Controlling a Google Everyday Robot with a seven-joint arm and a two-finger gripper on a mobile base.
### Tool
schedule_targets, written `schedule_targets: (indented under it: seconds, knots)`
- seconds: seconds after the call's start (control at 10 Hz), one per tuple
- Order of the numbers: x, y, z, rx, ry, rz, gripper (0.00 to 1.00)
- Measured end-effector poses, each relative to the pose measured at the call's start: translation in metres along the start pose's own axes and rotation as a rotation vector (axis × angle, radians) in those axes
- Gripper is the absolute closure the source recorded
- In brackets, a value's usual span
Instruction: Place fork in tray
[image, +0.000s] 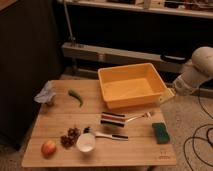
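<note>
The fork (139, 117), slim and silver, lies on the wooden table (55, 120) just in front of the tray, with its tines pointing right. The tray (131, 85) is a large orange-yellow tub at the back right of the table, and nothing shows inside it. My gripper (166, 95) hangs at the end of the white arm (196, 74), just off the tray's right front corner. It is above the table's right edge, up and to the right of the fork, and not touching it.
A green sponge (160, 132) lies right of the fork, and a striped block (112, 119) left of it. A white bowl (86, 142), a dark-handled utensil (109, 135), grapes (70, 137) and an apple (48, 148) sit in front. A green pepper (76, 96) and crumpled cloth (46, 93) lie left.
</note>
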Motion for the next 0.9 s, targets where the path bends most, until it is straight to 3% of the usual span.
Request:
schedule_targets:
  seconds: [0.2, 0.4, 0.6, 0.9]
  knots:
    - [0.005, 0.0, 0.0, -0.013, 0.019, 0.045, 0.26]
    - [0.005, 0.005, -0.001, 0.0, 0.033, 0.095, 0.26]
    - [0.007, 0.005, 0.002, 0.047, 0.02, 0.106, 0.26]
    - [0.014, 0.006, 0.005, 0.039, -0.01, 0.114, 0.26]
